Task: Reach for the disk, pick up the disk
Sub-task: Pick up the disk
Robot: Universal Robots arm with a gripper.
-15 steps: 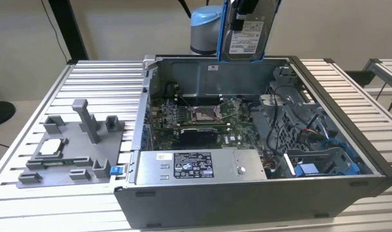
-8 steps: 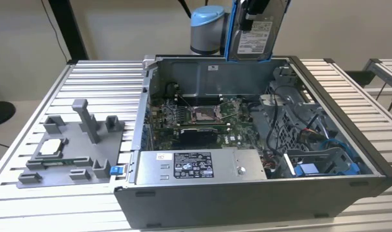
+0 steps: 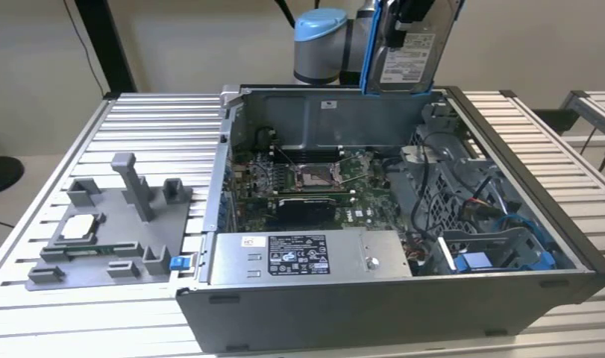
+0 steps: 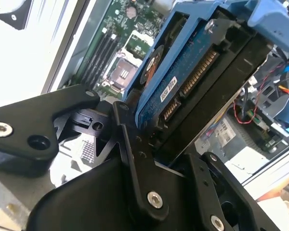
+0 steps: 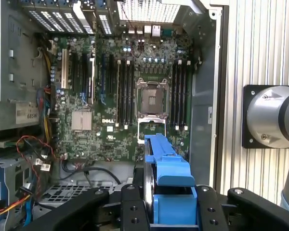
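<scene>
The gripper [image 5: 164, 211] pinches the disk [image 3: 406, 46] and holds it upright in the air above the far wall of the open computer case [image 3: 402, 313], its white label facing the exterior view. In the second wrist view the disk [image 4: 192, 82] shows a blue circuit-board underside with a gold connector strip, framed by blue plastic rails, over the motherboard [image 5: 130, 96]

Lighting is even and diffuse in the exterior view, with soft shadows inside the computer case [image 3: 312, 186]. The second wrist view is overexposed at left, and its near foreground is sharp.
</scene>
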